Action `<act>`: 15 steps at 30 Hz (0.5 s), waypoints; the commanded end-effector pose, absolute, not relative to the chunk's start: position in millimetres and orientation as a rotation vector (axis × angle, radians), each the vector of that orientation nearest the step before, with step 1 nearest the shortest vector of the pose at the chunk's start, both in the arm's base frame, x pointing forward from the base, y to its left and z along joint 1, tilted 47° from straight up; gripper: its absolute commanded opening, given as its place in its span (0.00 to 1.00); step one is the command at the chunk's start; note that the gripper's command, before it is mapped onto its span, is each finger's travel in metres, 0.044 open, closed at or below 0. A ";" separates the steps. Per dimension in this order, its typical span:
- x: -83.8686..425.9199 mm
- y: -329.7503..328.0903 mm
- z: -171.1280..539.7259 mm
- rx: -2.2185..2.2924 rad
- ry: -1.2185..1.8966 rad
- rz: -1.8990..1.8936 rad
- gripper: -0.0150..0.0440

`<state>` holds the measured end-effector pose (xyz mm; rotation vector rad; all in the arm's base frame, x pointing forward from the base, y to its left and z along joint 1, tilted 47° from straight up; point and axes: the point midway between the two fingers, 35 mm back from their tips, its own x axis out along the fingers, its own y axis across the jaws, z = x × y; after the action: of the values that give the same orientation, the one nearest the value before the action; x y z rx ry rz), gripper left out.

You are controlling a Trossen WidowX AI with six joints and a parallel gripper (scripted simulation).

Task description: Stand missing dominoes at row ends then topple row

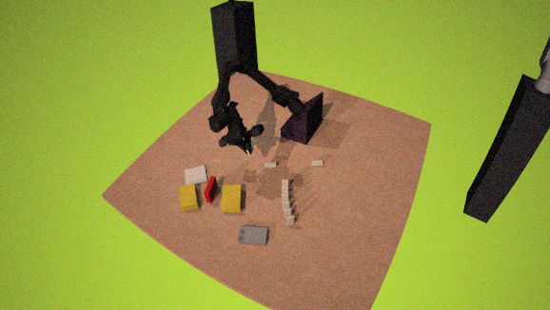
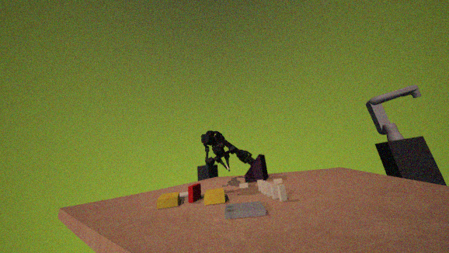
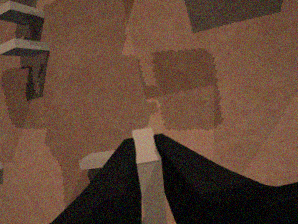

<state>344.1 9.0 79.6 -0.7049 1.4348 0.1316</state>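
My gripper [image 1: 248, 151] [image 2: 228, 169] [image 3: 144, 145] is shut on a pale domino [image 3: 150, 175], held above the table on the arm's side of the row. Several standing pale dominoes [image 1: 285, 190] [image 2: 268, 188] form a close, slightly curved row. One loose pale piece [image 1: 270, 164] [image 2: 243, 185] lies flat between the gripper and the row. Another loose pale piece [image 1: 318, 163] [image 2: 278, 181] lies farther right. In the wrist view, pale pieces show at the upper left and one [image 3: 95, 160] beside the left finger, partly hidden; I cannot tell which they are.
A dark wedge-shaped block [image 1: 314, 119] [image 2: 257, 171] stands by the arm. Left of the row are two yellow blocks [image 1: 231, 199] [image 1: 188, 197], an upright red block [image 1: 210, 189] [image 2: 194, 192] and a white slab [image 1: 195, 174]. A grey slab [image 1: 253, 235] [image 2: 245, 210] lies near the row's far end.
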 end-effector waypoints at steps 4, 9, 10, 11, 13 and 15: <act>347.5 7.3 71.3 -0.629 1.337 0.228 0.30; 350.7 5.2 67.8 -0.584 1.245 0.293 0.30; 351.3 4.8 67.4 -0.577 1.225 0.305 0.30; 352.0 4.3 67.1 -0.570 1.205 0.317 0.30; 353.1 3.4 66.9 -0.559 1.164 0.341 0.30; 354.2 2.5 67.0 -0.550 1.121 0.363 0.30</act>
<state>353.3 2.5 66.8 -0.5595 1.1737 0.3313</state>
